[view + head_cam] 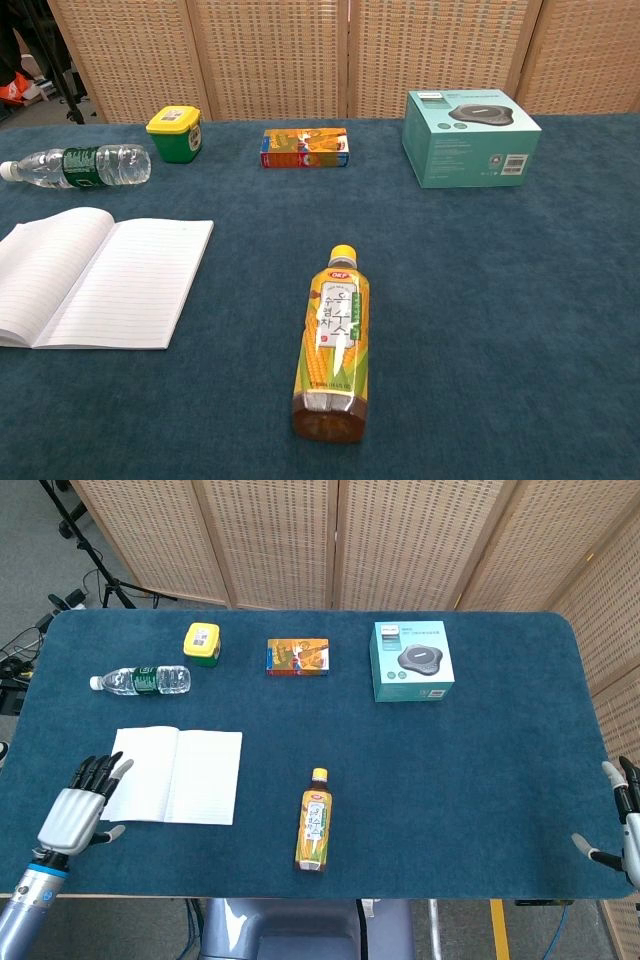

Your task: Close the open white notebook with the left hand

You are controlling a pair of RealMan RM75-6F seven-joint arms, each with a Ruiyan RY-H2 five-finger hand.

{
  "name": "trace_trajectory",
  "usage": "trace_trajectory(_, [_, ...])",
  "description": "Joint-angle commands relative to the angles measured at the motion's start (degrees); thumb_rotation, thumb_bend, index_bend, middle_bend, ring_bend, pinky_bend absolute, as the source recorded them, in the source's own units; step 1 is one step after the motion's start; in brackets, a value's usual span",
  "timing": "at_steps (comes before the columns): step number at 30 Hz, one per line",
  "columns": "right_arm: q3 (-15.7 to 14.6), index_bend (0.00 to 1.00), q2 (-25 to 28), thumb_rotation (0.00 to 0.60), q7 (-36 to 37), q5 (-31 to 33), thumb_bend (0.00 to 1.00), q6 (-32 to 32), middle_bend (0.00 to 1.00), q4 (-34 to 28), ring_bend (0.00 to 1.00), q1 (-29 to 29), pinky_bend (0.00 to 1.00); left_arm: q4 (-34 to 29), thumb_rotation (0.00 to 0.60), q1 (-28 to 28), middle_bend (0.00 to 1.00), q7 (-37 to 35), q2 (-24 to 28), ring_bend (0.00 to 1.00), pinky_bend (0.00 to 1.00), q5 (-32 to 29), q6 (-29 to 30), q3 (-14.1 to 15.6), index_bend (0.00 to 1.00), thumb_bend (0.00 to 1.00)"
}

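The white notebook (175, 775) lies open and flat on the blue table (480, 770), at front left; the chest view shows its lined pages (95, 280). My left hand (80, 805) hovers at the notebook's lower left corner, fingers apart and holding nothing, fingertips over the left page's edge. My right hand (622, 825) stays at the table's front right edge, fingers spread, empty. Neither hand appears in the chest view.
An orange drink bottle (315, 822) lies right of the notebook. A water bottle (142, 680) lies behind it, with a yellow-lidded jar (202, 643), a small colourful box (297, 656) and a teal box (412, 660) along the back. Wicker screens stand behind the table.
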Motion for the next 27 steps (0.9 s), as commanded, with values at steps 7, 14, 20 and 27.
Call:
trace_trajectory(7, [0.0, 0.0, 0.3, 0.6, 0.7, 0.0, 0.0, -0.1, 0.0, -0.1, 0.0, -0.1, 0.0, 7.6, 0.6, -1.8, 0.0, -2.1, -5.3, 0.0, 0.0, 0.3, -1.5, 1.3, 0.0, 0.09])
trace_trajectory(14, [0.0, 0.0, 0.5, 0.6, 1.1, 0.1, 0.0, -0.3, 0.0, -0.1, 0.0, 0.0, 0.0, 9.3, 0.6, -2.1, 0.0, -0.9, -6.6, 0.0, 0.0, -1.1, -2.7, 1.5, 0.0, 0.09])
trace_trajectory(20, [0.1, 0.0, 0.5, 0.6, 1.4, 0.1, 0.0, -0.2, 0.0, -0.1, 0.0, -0.1, 0.0, 10.9, 0.6, -2.5, 0.0, -0.9, -7.6, 0.0, 0.0, -2.5, -4.1, 1.3, 0.0, 0.09])
trace_trajectory(27, [0.0, 0.0, 0.5, 0.6, 1.4, 0.0, 0.0, -0.3, 0.0, -0.1, 0.0, 0.0, 0.0, 13.1, 0.6, -2.9, 0.0, -1.3, -8.7, 0.0, 0.0, -4.1, -5.2, 0.9, 0.0, 0.09])
